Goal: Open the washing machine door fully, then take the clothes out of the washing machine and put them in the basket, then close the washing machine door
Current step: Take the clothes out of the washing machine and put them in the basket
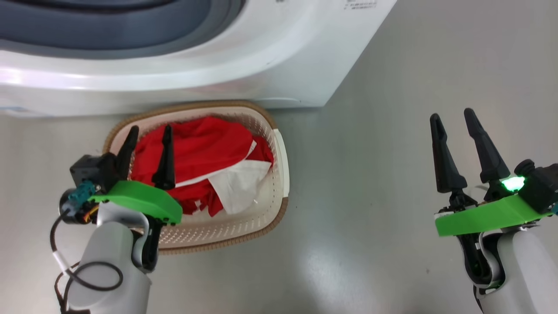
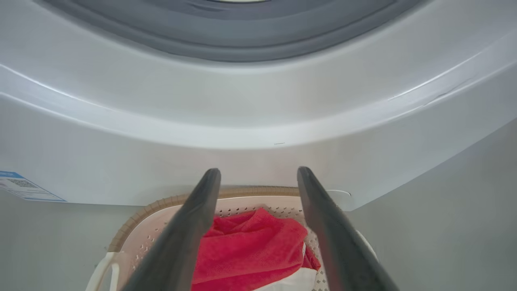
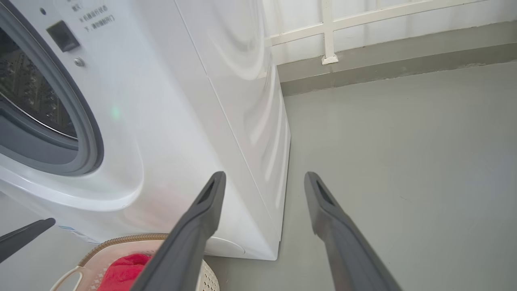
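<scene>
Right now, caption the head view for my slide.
Open left claw over red clothes in the basket by the washing machine; right claw open over the floor.

1. Left gripper (image 1: 150, 128), lower left: dark fingers point forward, spread apart, gripping nothing.
2. Right gripper (image 1: 451, 114), lower right: fingers parted too, empty, a pale forearm beneath.

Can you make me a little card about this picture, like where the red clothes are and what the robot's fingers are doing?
Clothes: red and white, lying in the basket
Basket: on the floor, right in front of the washing machine
Left fingers: open, over the basket, holding nothing
Right fingers: open, over bare floor, holding nothing
</scene>
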Available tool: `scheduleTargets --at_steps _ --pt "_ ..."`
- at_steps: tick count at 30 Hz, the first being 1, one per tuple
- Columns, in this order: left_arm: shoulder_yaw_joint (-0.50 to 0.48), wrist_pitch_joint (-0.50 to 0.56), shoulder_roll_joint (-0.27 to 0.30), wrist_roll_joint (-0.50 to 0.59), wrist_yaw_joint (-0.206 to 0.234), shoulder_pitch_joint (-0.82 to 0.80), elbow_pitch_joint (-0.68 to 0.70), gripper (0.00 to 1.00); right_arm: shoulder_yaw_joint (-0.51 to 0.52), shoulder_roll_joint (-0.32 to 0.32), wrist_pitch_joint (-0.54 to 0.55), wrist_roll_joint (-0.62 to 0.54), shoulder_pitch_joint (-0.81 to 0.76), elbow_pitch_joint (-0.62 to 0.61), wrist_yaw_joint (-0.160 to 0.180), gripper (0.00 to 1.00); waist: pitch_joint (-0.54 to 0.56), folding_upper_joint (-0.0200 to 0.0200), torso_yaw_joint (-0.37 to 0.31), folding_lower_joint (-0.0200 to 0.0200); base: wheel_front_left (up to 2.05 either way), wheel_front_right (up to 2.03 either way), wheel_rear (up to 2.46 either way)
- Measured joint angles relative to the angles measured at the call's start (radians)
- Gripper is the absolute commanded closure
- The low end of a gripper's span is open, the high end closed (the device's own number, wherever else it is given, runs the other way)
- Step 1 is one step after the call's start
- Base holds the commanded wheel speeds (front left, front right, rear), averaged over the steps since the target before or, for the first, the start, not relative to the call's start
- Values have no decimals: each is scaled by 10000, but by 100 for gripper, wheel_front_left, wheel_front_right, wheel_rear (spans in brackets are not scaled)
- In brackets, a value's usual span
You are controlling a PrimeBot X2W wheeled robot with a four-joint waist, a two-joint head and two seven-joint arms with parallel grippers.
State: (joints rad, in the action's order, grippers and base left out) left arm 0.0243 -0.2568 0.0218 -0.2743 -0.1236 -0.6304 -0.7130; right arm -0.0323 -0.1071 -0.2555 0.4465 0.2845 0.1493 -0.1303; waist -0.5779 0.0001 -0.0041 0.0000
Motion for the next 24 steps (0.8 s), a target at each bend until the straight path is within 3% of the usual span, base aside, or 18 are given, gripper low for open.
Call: scheduleTargets --at_steps 24 --pt "-155 0 12 105 -17 2363 1870 0 -46 2 0 0 -1578 362 0 0 2483 0 106 0 0 0 0"
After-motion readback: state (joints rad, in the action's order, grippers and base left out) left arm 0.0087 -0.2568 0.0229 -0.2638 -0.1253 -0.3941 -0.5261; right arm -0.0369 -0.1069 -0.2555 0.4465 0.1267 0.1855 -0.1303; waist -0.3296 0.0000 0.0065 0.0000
